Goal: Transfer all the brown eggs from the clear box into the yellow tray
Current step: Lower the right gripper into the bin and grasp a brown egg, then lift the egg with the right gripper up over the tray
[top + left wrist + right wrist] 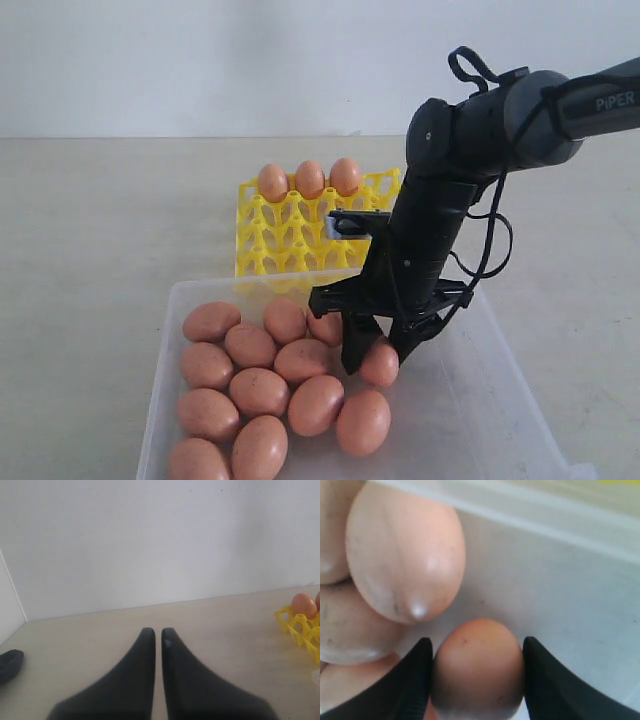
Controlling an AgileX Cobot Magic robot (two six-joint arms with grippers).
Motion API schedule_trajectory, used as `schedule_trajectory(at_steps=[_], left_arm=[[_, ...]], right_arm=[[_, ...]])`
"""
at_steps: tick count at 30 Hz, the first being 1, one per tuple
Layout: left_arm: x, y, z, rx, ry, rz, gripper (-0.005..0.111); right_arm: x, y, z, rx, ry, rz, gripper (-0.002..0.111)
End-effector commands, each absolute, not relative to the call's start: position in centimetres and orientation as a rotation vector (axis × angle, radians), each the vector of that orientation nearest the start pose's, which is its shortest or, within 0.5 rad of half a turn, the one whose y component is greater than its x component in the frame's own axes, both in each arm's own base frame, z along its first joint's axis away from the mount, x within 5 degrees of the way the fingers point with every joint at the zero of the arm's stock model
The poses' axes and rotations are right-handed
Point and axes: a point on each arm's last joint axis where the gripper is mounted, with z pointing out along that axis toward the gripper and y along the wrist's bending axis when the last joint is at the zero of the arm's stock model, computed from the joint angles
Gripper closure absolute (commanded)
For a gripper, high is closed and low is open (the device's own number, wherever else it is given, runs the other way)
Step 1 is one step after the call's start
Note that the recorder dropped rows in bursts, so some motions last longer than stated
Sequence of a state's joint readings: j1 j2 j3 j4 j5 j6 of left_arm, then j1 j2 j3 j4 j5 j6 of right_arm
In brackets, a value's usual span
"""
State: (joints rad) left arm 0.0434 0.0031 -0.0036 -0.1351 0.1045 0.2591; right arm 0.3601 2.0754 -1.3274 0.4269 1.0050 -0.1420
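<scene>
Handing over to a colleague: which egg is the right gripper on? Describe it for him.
Start at the clear box, nearer the camera than the yellow tray. Its brown eggs cluster to one side; the target egg edges the cluster beside bare floor. Only it is clasped by the right gripper.

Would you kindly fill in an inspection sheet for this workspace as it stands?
Surface: bare beige tabletop.
Job's things: thirteen pinkish-brown eggs in the clear shallow plastic box; three more in the farthest row of the yellow lattice egg tray.
Clutter: one dark unidentified object, seen only by the left wrist camera.
Grippers: right gripper down in the box, jaws against both sides of one egg; left gripper shut, empty, over the table.
Cables: black cable loops hang off the right arm.
Surroundings: plain white wall.
</scene>
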Motion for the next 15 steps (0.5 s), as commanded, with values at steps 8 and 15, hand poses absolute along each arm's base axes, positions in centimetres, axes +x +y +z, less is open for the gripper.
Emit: schedule_trajectory(at_steps=[8,15], left_arm=[[5.6,0.1,20.4,0.080,1.583,0.115,0.103],[5.6,0.1,20.4,0.080,1.581,0.116,0.103]], right_arm=[[34.3,16.2,14.5,-0.496,3.110,0.546,0.108],[34.1,15.5,21.1,-0.165,2.625,0.597,0.108]])
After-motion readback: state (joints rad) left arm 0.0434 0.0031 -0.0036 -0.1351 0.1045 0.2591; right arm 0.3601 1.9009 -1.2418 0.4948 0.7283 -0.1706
